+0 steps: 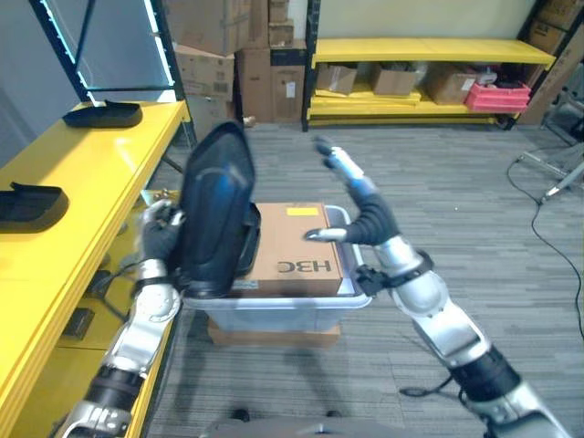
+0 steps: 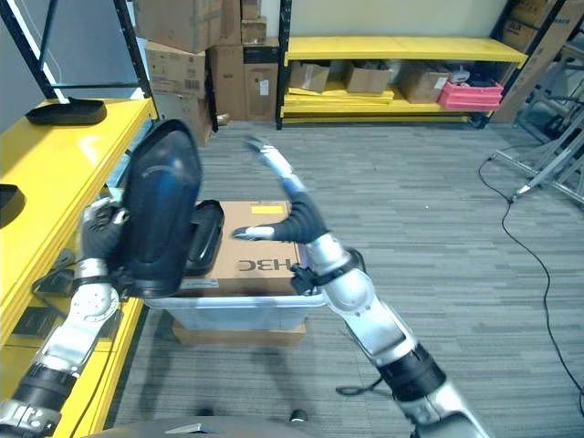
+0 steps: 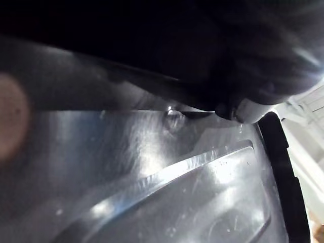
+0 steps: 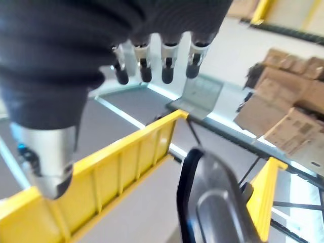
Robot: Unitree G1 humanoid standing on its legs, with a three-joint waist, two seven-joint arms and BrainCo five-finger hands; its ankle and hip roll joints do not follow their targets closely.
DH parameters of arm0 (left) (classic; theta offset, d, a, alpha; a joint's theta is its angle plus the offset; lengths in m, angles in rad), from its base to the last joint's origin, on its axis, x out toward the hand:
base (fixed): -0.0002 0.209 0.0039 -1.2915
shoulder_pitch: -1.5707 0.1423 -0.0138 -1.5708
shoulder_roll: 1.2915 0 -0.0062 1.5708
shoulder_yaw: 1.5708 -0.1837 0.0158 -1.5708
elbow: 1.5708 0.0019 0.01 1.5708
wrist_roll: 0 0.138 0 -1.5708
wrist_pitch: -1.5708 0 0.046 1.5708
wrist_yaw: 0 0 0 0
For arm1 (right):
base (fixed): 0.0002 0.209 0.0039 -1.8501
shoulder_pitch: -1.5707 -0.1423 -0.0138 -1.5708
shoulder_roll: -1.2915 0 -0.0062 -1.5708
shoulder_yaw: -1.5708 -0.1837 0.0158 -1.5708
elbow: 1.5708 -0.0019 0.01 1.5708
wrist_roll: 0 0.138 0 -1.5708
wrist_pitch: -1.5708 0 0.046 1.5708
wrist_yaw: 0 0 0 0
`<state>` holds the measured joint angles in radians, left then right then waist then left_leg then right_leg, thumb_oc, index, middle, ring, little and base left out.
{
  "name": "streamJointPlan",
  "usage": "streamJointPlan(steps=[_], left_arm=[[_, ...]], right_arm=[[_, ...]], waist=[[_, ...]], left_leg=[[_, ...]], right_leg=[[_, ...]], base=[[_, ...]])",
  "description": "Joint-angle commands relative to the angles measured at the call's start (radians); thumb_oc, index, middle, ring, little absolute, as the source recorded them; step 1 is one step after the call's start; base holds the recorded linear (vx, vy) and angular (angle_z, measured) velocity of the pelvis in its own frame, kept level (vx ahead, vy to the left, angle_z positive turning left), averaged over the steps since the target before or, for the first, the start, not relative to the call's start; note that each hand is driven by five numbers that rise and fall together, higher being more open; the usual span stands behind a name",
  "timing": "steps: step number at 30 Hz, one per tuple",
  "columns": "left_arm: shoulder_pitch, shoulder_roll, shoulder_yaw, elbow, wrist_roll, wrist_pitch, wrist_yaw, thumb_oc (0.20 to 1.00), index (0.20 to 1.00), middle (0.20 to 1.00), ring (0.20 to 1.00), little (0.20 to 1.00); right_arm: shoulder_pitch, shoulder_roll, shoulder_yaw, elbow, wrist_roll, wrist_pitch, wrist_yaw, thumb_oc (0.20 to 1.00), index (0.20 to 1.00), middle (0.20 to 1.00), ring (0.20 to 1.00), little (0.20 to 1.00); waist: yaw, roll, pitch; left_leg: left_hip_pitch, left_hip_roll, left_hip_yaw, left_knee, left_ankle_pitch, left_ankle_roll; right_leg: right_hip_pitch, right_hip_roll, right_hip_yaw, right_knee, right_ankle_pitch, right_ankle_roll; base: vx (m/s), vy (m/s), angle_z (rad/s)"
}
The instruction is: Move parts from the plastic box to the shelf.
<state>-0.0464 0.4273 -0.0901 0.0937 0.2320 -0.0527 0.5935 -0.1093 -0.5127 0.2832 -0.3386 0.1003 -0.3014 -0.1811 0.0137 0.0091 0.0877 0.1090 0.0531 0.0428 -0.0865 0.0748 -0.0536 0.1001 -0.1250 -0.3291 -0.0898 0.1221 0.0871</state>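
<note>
My left hand (image 1: 157, 233) is shut on the edge of a large black curved part (image 1: 217, 210) and holds it upright over the left end of the clear plastic box (image 1: 283, 308). The part's glossy inner face (image 3: 152, 177) shows close up in the left wrist view. A second black part (image 2: 203, 235) lies in the box on top of a brown cardboard carton (image 1: 297, 251). My right hand (image 1: 365, 219) hovers open above the carton, right of the held part, its fingers (image 4: 152, 66) straight. Two more black parts (image 1: 102, 114) (image 1: 27, 203) rest on the yellow shelf (image 1: 82, 173) at left.
The plastic box stands on a flat cardboard piece (image 1: 274, 336) on the grey floor, close against the shelf. Stacked cardboard boxes (image 1: 228, 46) and a yellow rack (image 1: 429, 50) with boxes and a red crate (image 1: 497, 96) line the back wall.
</note>
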Motion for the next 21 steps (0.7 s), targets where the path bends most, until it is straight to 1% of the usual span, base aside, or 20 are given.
streamJointPlan(steps=[1, 3, 5, 7, 8, 11, 13, 14, 15, 16, 17, 18, 19, 20, 21], left_arm=[[-0.046, 0.085, 0.043, -0.060, 0.138, -0.063, 0.083, 0.200, 0.200, 0.200, 0.200, 0.200], [0.009, 0.079, 0.087, -0.093, 0.145, -0.085, 0.097, 0.200, 0.200, 0.200, 0.200, 0.200], [0.048, 0.072, 0.116, -0.147, 0.132, -0.113, 0.099, 0.200, 0.200, 0.200, 0.200, 0.200], [0.080, 0.059, 0.136, -0.214, 0.119, -0.143, 0.095, 0.200, 0.200, 0.200, 0.200, 0.200], [0.101, 0.039, 0.151, -0.271, 0.083, -0.177, 0.089, 0.200, 0.200, 0.200, 0.200, 0.200], [0.122, 0.024, 0.186, -0.344, 0.030, -0.217, 0.091, 0.200, 0.200, 0.200, 0.200, 0.200], [0.117, 0.018, 0.207, -0.385, 0.000, -0.233, 0.101, 0.200, 0.200, 0.200, 0.200, 0.200], [0.116, 0.018, 0.209, -0.387, 0.000, -0.232, 0.100, 0.200, 0.200, 0.200, 0.200, 0.200], [0.116, 0.007, 0.234, -0.436, -0.015, -0.247, 0.114, 0.200, 0.200, 0.200, 0.200, 0.200], [0.105, 0.000, 0.237, -0.443, -0.019, -0.253, 0.129, 0.200, 0.200, 0.200, 0.200, 0.200], [0.097, -0.012, 0.241, -0.450, -0.025, -0.260, 0.140, 0.200, 0.200, 0.200, 0.200, 0.200], [0.094, -0.023, 0.243, -0.466, -0.030, -0.264, 0.146, 0.200, 0.200, 0.200, 0.200, 0.200], [0.096, -0.025, 0.244, -0.472, -0.030, -0.262, 0.144, 0.200, 0.200, 0.200, 0.200, 0.200], [0.106, -0.031, 0.246, -0.493, -0.030, -0.264, 0.145, 0.200, 0.200, 0.200, 0.200, 0.200], [0.133, -0.034, 0.246, -0.520, -0.034, -0.273, 0.144, 0.200, 0.200, 0.200, 0.200, 0.200]], right_arm=[[0.000, 0.020, -0.024, -0.036, 0.122, -0.064, -0.001, 1.000, 1.000, 1.000, 1.000, 1.000], [0.080, 0.037, -0.054, -0.005, 0.148, -0.067, 0.012, 1.000, 1.000, 1.000, 1.000, 1.000], [0.125, 0.050, -0.059, 0.051, 0.161, -0.058, 0.019, 1.000, 1.000, 1.000, 1.000, 1.000], [0.154, 0.064, -0.050, 0.125, 0.156, -0.048, 0.021, 1.000, 1.000, 1.000, 1.000, 1.000], [0.162, 0.067, -0.034, 0.209, 0.138, -0.032, 0.022, 1.000, 1.000, 1.000, 1.000, 1.000], [0.126, 0.066, 0.000, 0.339, 0.100, -0.013, 0.014, 1.000, 1.000, 1.000, 1.000, 1.000], [0.087, 0.068, 0.027, 0.416, 0.096, -0.003, 0.013, 1.000, 1.000, 1.000, 1.000, 1.000], [0.083, 0.069, 0.028, 0.421, 0.096, -0.006, 0.013, 1.000, 1.000, 1.000, 1.000, 1.000], [0.046, 0.066, 0.058, 0.481, 0.088, 0.003, 0.018, 1.000, 1.000, 1.000, 1.000, 1.000], [0.033, 0.061, 0.065, 0.501, 0.081, 0.005, 0.019, 1.000, 1.000, 1.000, 1.000, 1.000], [0.031, 0.055, 0.068, 0.514, 0.073, 0.011, 0.026, 1.000, 1.000, 1.000, 1.000, 1.000], [0.032, 0.048, 0.065, 0.534, 0.062, 0.017, 0.025, 1.000, 1.000, 1.000, 1.000, 1.000], [0.029, 0.048, 0.066, 0.538, 0.061, 0.015, 0.025, 1.000, 1.000, 1.000, 1.000, 1.000], [0.034, 0.046, 0.066, 0.559, 0.046, 0.019, 0.027, 1.000, 1.000, 1.000, 1.000, 1.000], [0.045, 0.049, 0.059, 0.582, 0.019, 0.024, 0.012, 1.000, 1.000, 1.000, 1.000, 1.000]], waist=[[0.001, -0.027, 0.019], [-0.003, -0.027, 0.024], [0.000, -0.027, 0.023], [0.010, -0.029, 0.028], [0.030, -0.028, 0.035], [0.080, -0.021, 0.059], [0.127, -0.017, 0.079], [0.120, -0.019, 0.079], [0.179, -0.011, 0.092], [0.201, -0.008, 0.097], [0.216, -0.014, 0.096], [0.221, -0.017, 0.101], [0.214, -0.018, 0.100], [0.213, -0.027, 0.094], [0.208, -0.033, 0.086]], left_leg=[[0.047, 0.073, 0.027, -0.001, -0.129, -0.071], [0.045, 0.072, 0.030, -0.001, -0.128, -0.070], [0.038, 0.074, 0.030, -0.001, -0.124, -0.072], [0.023, 0.080, 0.021, -0.001, -0.114, -0.082], [0.006, 0.087, -0.001, -0.001, -0.102, -0.094], [-0.018, 0.107, -0.063, 0.004, -0.077, -0.119], [-0.052, 0.114, -0.112, 0.026, -0.054, -0.137], [-0.062, 0.110, -0.120, 0.029, -0.049, -0.135], [-0.094, 0.124, -0.181, 0.039, -0.012, -0.168], [-0.126, 0.134, -0.207, 0.044, 0.039, -0.190], [-0.145, 0.145, -0.185, 0.038, 0.050, -0.196], [-0.171, 0.144, -0.129, 0.040, 0.067, -0.185], [-0.177, 0.140, -0.136, 0.042, 0.069, -0.184], [-0.190, 0.141, -0.025, 0.036, 0.065, -0.163], [-0.200, 0.154, 0.182, 0.041, 0.073, -0.120]], right_leg=[[0.070, -0.097, -0.022, 0.003, -0.119, 0.097], [0.062, -0.096, -0.015, 0.003, -0.116, 0.098], [0.055, -0.094, -0.012, 0.003, -0.114, 0.098], [0.053, -0.092, -0.027, 0.004, -0.116, 0.096], [0.054, -0.087, -0.052, 0.012, -0.122, 0.090], [0.068, -0.067, -0.106, 0.026, -0.151, 0.071], [0.081, -0.052, -0.146, 0.021, -0.167, 0.055], [0.079, -0.055, -0.153, 0.020, -0.163, 0.055], [0.100, -0.032, -0.208, 0.017, -0.191, 0.035], [0.108, -0.028, -0.243, 0.018, -0.200, 0.032], [0.126, -0.023, -0.269, 0.017, -0.228, 0.030], [0.135, -0.020, -0.305, 0.017, -0.233, 0.027], [0.136, -0.022, -0.313, 0.016, -0.234, 0.027], [0.142, -0.021, -0.354, 0.011, -0.230, 0.027], [0.153, -0.019, -0.438, 0.011, -0.215, 0.027]], base=[[0.01, -0.011, -0.13], [0.00, -0.015, -0.20], [0.00, -0.031, -0.23], [-0.01, -0.088, -0.08], [-0.02, -0.146, 0.17], [-0.01, -0.198, 0.46], [-0.04, -0.170, 0.77], [-0.04, -0.237, 0.91], [-0.05, -0.203, 0.80], [0.01, -0.307, 0.65], [0.01, -0.209, 1.21], [0.03, -0.165, 1.79], [-0.06, -0.123, 2.21], [-0.13, -0.108, 1.88], [-0.17, -0.132, 1.53]])
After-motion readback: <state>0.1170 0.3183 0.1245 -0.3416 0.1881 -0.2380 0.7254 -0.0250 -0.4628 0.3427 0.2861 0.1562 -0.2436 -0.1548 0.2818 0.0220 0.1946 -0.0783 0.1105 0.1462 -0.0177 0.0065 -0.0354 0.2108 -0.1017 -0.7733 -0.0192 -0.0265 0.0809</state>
